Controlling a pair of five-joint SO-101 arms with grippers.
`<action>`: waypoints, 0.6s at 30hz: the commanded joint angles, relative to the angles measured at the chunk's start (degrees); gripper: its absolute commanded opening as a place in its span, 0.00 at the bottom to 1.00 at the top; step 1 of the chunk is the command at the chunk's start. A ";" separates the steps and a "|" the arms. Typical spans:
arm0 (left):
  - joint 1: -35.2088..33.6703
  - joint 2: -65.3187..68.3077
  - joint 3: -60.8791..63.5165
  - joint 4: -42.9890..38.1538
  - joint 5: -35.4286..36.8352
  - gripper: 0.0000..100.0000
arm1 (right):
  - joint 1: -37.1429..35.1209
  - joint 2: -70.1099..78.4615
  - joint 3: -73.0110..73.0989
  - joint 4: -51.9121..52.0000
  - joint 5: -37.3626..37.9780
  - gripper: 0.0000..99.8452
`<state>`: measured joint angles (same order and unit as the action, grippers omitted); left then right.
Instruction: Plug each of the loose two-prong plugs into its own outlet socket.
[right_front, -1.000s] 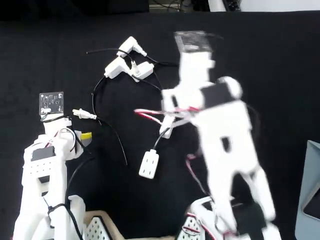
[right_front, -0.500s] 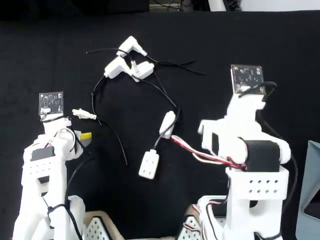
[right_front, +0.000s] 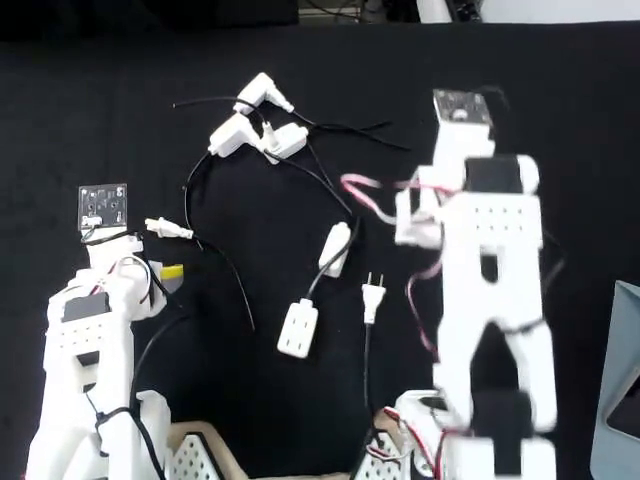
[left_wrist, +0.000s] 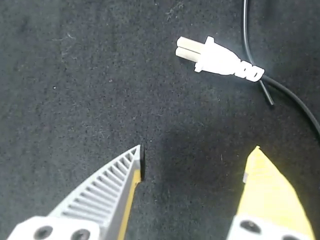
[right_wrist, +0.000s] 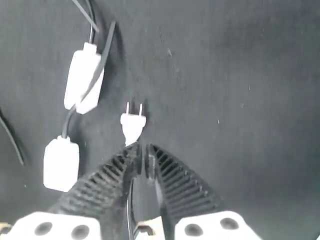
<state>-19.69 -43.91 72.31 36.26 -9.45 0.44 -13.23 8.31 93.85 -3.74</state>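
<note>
A white two-prong plug (right_front: 168, 229) on a black cable lies on the black cloth just beyond my left gripper (left_wrist: 197, 155). That gripper is open and holds nothing, and the same plug (left_wrist: 220, 60) lies past its fingertips. A second white plug (right_front: 372, 293) lies mid-table, prongs pointing away, with its cable running toward the arm bases. My right gripper (right_wrist: 144, 149) hangs above that plug (right_wrist: 132, 124) with its fingers together and nothing visibly between them. A white outlet socket (right_front: 298, 328) lies left of this plug. An inline white connector (right_front: 335, 250) sits just beyond the socket.
A cluster of white plugs and sockets (right_front: 250, 125) with tangled black cables lies at the far middle. The raised right arm (right_front: 485, 260) stands over the right half of the table. A grey box edge (right_front: 620, 390) is at the right border.
The right arm swung from mid-table back to the right, then moved a little forward. A white plug on a black cable now lies right of the socket. The left arm stayed still.
</note>
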 joint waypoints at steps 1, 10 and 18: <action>-0.40 -1.14 -0.31 -0.97 0.18 0.32 | 0.26 5.05 -8.31 0.26 0.35 0.01; -0.40 -1.14 -0.31 -0.97 0.18 0.32 | 0.26 5.93 -2.86 3.34 20.75 0.16; -0.40 -1.14 -0.31 -0.97 0.18 0.32 | 0.26 4.18 12.09 -4.66 51.60 0.16</action>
<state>-19.69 -43.91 72.31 36.26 -9.45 0.44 -7.43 16.31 93.05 37.41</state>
